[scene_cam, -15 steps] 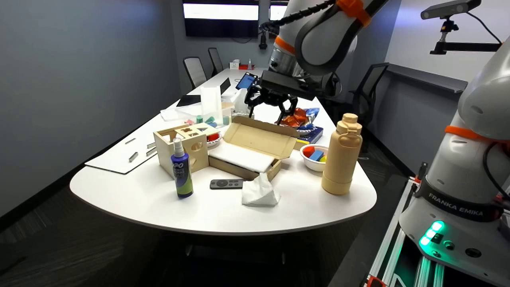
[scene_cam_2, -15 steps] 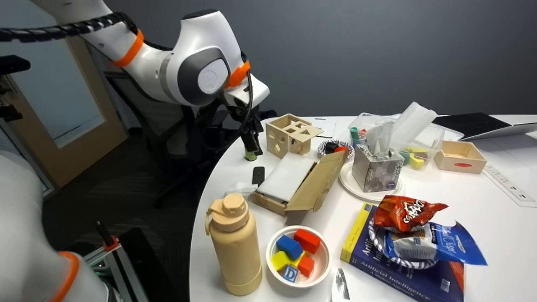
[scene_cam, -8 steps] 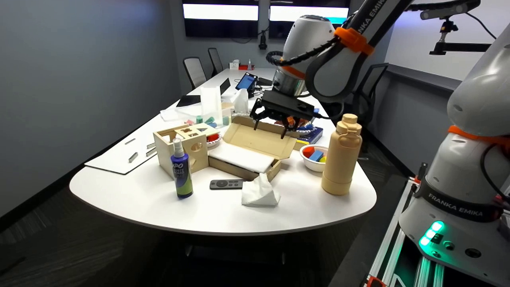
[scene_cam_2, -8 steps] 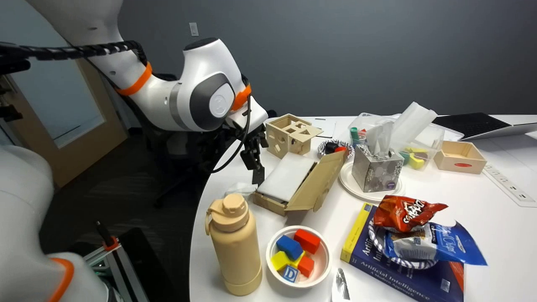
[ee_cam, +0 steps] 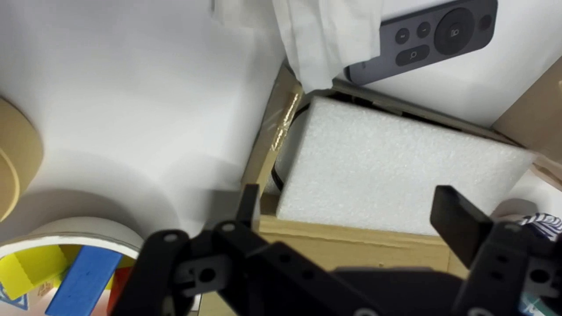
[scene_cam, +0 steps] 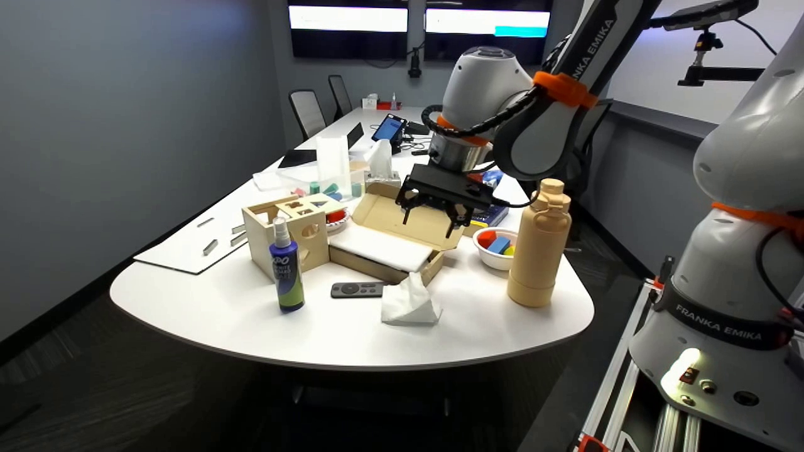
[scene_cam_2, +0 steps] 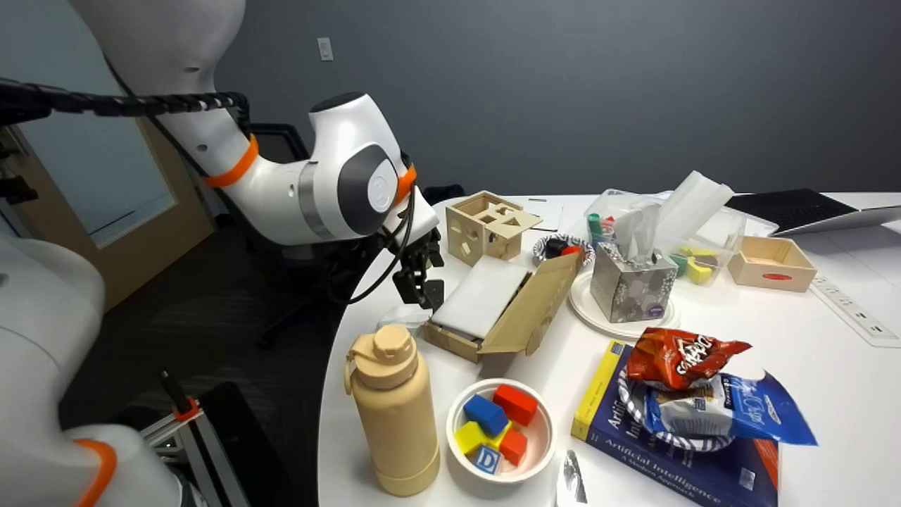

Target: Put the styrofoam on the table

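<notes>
Hovering above the open cardboard box (scene_cam: 364,265) with the Robotiq gripper (ee_cam: 347,193) wide and empty! Spotting the white foam slab (ee_cam: 395,162) lying inside, back from the rounded edge of the conference table (scene_cam: 339,336). Not grasping yet, so likely needing everything: clamping, lifting out, laying down.

Tabletop (scene_cam: 342,336), as seen in an exterior view. Toward near edge, left to right: spray bottle (scene_cam: 287,270), remote (scene_cam: 357,289), tissue (scene_cam: 409,304). Behind these, left to right: shape sorter (scene_cam: 259,242); box (scene_cam: 361,264), styrofoam (scene_cam: 380,247) lying in it. Toward right edge: flask (scene_cam: 539,257); bowl (scene_cam: 493,261) behind it, blocks (scene_cam: 499,245) inside; book (scene_cam: 496,215) behind bowl, basket (scene_cam_2: 679,442) on book, snack bags (scene_cam_2: 686,359) in basket.
</notes>
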